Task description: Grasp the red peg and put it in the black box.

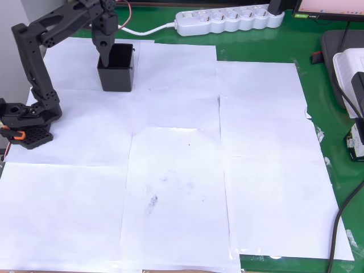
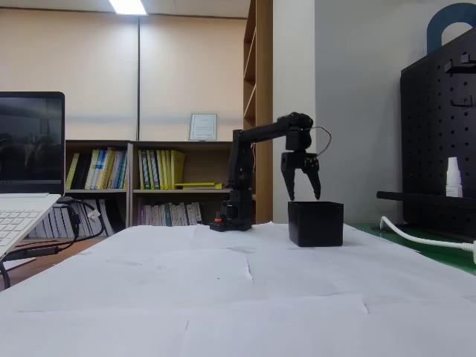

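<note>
The black box (image 1: 118, 70) stands on the white paper at the upper left of the overhead view, and right of centre in the fixed view (image 2: 315, 222). My gripper (image 2: 304, 196) hangs just above the box's rim, pointing down, its two fingers spread apart and nothing visible between them. From overhead the gripper (image 1: 106, 55) reaches over the box's left side. The red peg is out of view; the inside of the box is too dark to read.
White paper sheets (image 1: 176, 165) cover a green mat. A white power strip (image 1: 230, 20) lies along the far edge. The arm's base (image 1: 25, 122) sits at the left. Devices and cables (image 1: 350, 85) crowd the right edge. A laptop (image 2: 30, 178) stands at the left.
</note>
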`<move>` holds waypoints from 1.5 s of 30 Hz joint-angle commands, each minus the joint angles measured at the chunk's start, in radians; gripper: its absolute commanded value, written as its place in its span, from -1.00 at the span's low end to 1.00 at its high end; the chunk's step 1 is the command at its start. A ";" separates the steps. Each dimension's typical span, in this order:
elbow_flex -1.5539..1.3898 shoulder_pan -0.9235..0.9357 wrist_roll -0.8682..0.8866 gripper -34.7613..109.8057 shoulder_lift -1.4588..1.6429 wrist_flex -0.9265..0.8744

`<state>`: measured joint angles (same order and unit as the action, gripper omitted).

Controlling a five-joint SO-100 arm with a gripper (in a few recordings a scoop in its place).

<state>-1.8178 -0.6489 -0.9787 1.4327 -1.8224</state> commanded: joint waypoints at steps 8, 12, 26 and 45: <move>-0.143 0.158 -0.273 -0.31 -0.299 -0.066; -0.029 0.302 -0.342 -0.52 -0.462 0.006; 0.946 0.719 -0.584 -0.52 -1.054 0.233; 1.684 0.741 -0.606 -0.52 -1.612 0.342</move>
<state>-0.2209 0.0767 -1.5631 -0.1626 -1.5018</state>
